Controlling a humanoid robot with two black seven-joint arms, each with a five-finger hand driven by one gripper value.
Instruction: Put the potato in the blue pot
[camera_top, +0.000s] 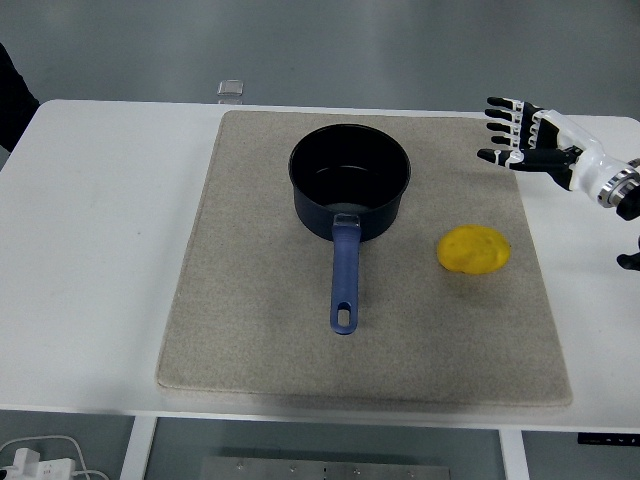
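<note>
- White-shelled five-fingered robot right hand (528, 133), up at two o'clock in the view.
- Its fingers (503, 116) carry white joints between black segments, giving a banded look, and the tips are black.
- White smooth forearm cuff (584, 166) behind the palm, ending in a silver metal ring (613, 183).
- Black arm casing (630, 205) beyond that ring, cut off at the three o'clock edge.

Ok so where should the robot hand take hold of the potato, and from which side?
Probably across the middle of the potato, coming down from above. It lies flat on the mat, wider than it is deep, with open space all round, so fingers can close over its narrower front-to-back span. The right robot hand, open beyond it, is the closer one. The blue pot sits to the potato's left.
</note>
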